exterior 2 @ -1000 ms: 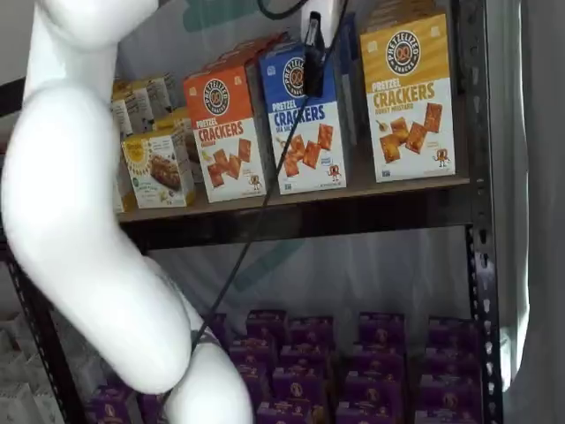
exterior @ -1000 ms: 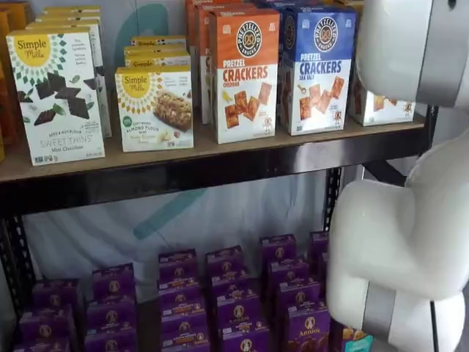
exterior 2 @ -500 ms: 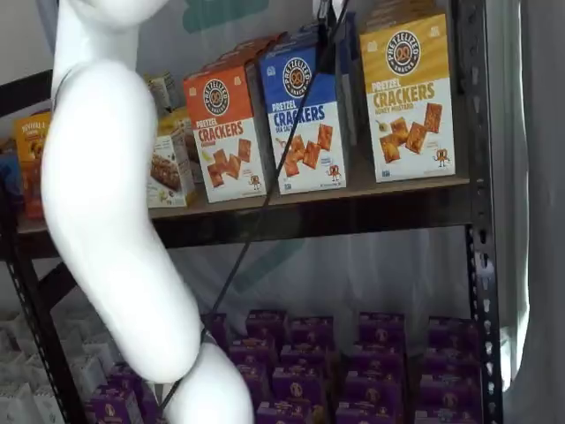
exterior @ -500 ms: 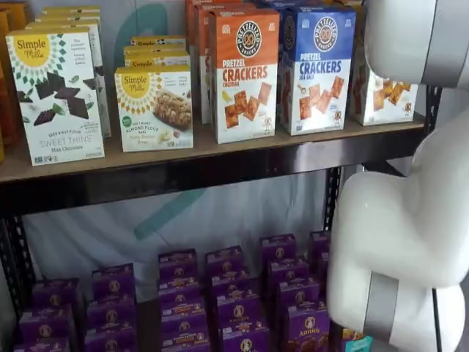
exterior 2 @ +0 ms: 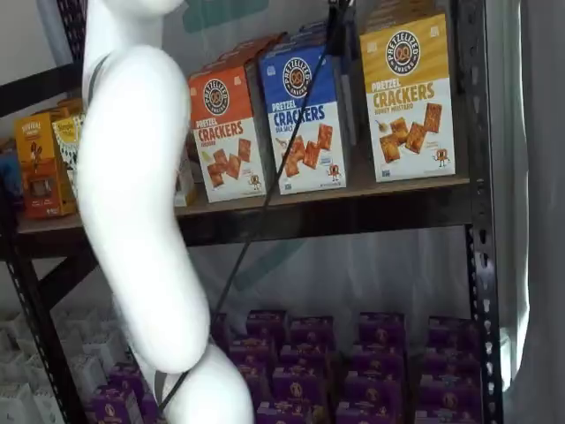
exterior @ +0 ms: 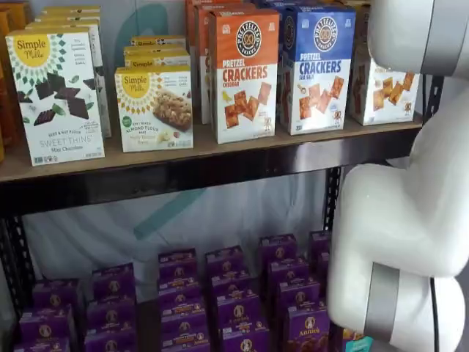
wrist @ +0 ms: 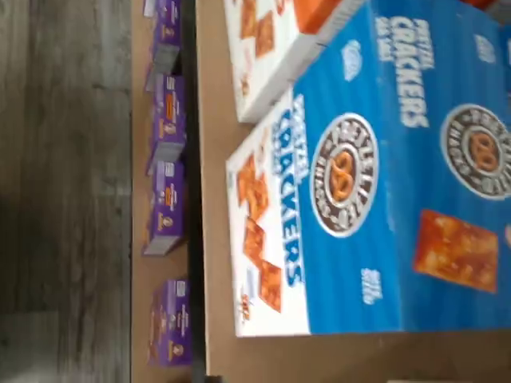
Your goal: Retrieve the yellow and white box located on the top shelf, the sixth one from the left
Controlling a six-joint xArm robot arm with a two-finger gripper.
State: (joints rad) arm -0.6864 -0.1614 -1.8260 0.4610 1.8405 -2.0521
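Gripper (exterior 2: 337,22): only a dark finger at the top edge in a shelf view; its state cannot be told. Wrist view: blue "Pretzel Crackers" box (wrist: 375,183). Shelf views: the yellow and white box (exterior 2: 408,97) (exterior: 385,88), "Pretzel Crackers, Honey Mustard", stands rightmost on the top shelf (exterior 2: 353,212) (exterior: 183,169), beside blue "Sea Salt" box (exterior 2: 305,119).

Even, soft light fills both shelf views, the wrist view is motion-blurred, and shade gathers beneath the top shelf (exterior: 183,172).
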